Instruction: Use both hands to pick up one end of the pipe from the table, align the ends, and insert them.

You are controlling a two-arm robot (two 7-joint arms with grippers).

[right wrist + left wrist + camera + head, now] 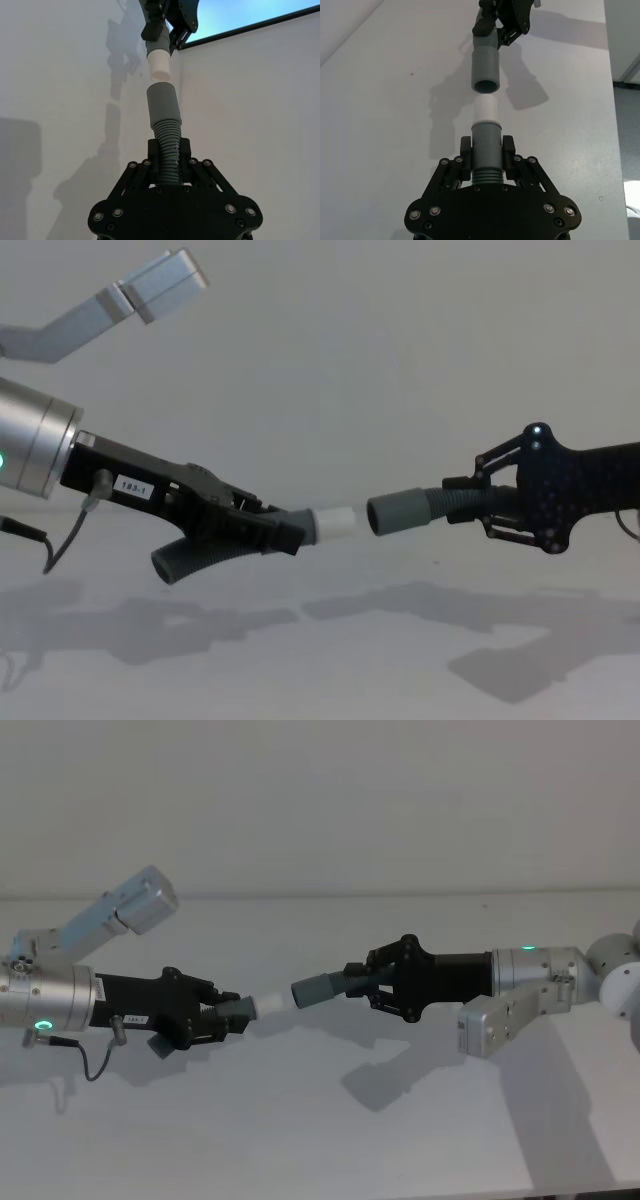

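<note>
Left pincer [236,1016] is clamped narrow on the smooth grey collar of the white-tipped piece [486,145], and the right pincer [362,986] is closed even more narrowly on the ribs of the cuffed piece [167,150]. Both pieces are held in the air above the bench [300,1140], which carries their shadows. These hose pieces look light, and the ribbed lengths are likely springy and apt to bend, while the white tip [268,1005] and the grey cuff [318,989] look stiff and rather smooth. The best hold is therefore close behind each end. The left grip is just behind the tip, so that end should steer true. The right grip is farther back on the ribs, with a bare ribbed stretch between it and the cuff, so that end may nod when pushed. In the head view the tip juts from the left pincer toward 3 o'clock, with the piece's free tail hanging down behind the fingers. The cuff reaches from the right pincer toward 9 o'clock. Cuff and tip stand near each other but apart, and the cuff lies at about 2 o'clock from the tip, a touch higher. In the left wrist view the cuff's open mouth faces the tip nearly in line.
</note>
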